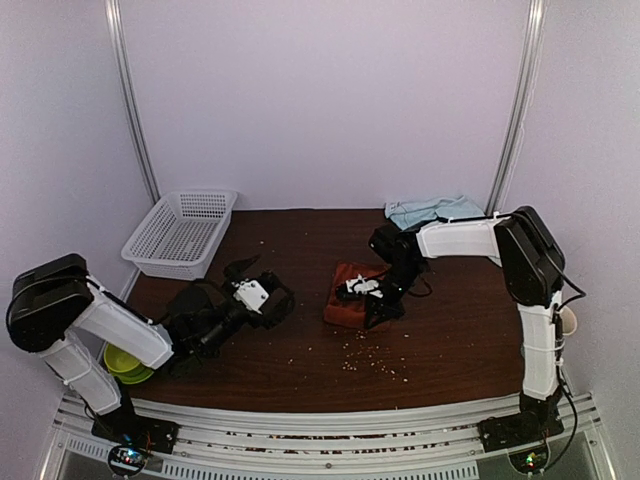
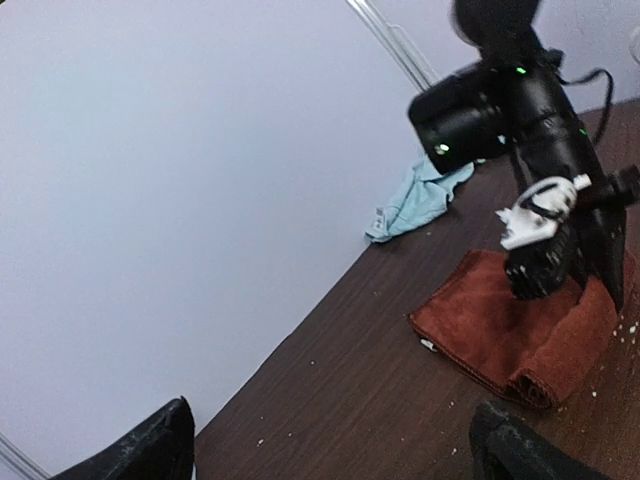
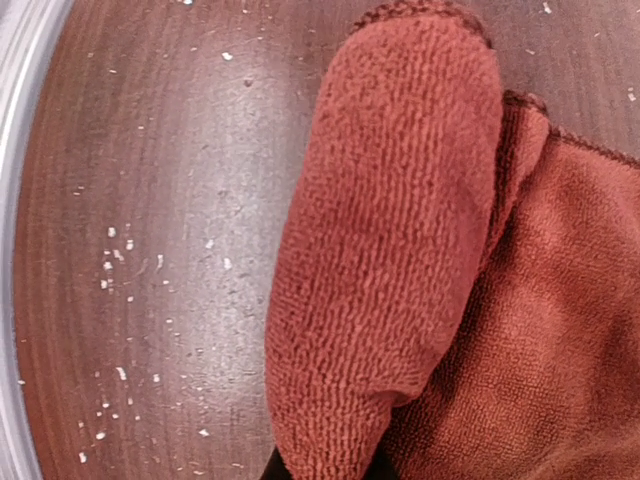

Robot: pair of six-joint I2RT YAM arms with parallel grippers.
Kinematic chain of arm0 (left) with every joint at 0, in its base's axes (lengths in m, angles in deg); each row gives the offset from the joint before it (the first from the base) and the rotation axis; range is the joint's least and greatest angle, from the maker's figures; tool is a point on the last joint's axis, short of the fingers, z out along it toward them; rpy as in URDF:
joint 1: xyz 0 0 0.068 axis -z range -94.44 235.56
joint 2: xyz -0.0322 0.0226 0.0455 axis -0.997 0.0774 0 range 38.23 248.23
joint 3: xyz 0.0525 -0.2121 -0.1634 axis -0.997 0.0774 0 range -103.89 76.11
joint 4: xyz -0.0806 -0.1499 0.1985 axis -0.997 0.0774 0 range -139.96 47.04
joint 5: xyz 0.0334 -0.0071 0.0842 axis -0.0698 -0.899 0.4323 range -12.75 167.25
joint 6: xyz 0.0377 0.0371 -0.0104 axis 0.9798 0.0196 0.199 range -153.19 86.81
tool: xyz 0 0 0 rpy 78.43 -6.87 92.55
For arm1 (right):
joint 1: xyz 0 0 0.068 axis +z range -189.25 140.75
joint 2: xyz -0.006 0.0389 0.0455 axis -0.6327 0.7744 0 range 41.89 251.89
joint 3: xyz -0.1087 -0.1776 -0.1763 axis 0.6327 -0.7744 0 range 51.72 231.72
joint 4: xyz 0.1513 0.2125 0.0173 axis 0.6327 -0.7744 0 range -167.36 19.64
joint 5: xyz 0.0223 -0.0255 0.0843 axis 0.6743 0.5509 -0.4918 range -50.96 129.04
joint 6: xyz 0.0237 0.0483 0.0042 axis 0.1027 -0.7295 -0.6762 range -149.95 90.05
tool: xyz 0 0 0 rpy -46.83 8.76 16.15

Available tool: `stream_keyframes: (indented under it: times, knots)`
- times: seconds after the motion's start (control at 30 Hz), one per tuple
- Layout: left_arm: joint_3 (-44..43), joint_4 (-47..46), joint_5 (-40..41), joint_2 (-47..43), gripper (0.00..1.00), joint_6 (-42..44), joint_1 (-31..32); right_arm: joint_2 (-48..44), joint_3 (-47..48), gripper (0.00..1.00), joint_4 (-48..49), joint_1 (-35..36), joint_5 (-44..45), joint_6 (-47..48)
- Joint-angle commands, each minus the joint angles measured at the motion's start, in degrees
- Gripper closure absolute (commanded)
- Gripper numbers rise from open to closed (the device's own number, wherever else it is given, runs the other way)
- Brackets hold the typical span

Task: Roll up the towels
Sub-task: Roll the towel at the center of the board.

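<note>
Rust-red towel (image 3: pixel 390 250) partly rolled, rolled edge clamped by right gripper (image 1: pixel 372 297) set upon it, left gripper (image 2: pixel 330 455) spread wide left of it, light-blue towel (image 1: pixel 430 210) crumpled beyond it.

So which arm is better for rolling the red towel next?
Right, probably. The right gripper is shut on a fold of the red towel; the left gripper hangs open, apart from it.

— Where does everything sit from the partly rolled towel (image 1: pixel 340 300)?
— Crumpled towel (image 1: pixel 432 209) behind it to the right, at the table's (image 1: pixel 300 240) far edge. Basket (image 1: pixel 180 232) well left and behind. Bowl (image 1: pixel 125 362) far left, nearer the front.
— On it?
— The right gripper (image 1: pixel 365 298).
</note>
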Motion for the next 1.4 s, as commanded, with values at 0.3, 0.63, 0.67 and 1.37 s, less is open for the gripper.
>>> stream_keyframes:
  times: [0.3,0.63,0.67,1.37]
  knots:
    - [-4.11,-27.55,6.53,25.48,0.02,25.89,10.34,10.07,6.36,1.0,-20.42,-0.51,-3.44,3.06]
    - [-10.1,15.9,-4.05,10.06,0.07,15.6,9.88,9.35,5.73,0.99,-19.68,-0.51,-3.61,1.96]
    - [-10.94,19.4,-5.44,9.59,0.07,15.34,9.88,9.73,6.14,0.99,-20.45,-0.51,-3.9,2.26]
    - [-26.45,46.06,-4.24,20.09,0.12,19.89,12.64,13.23,9.48,0.98,-25.12,-0.52,-5.21,2.83]
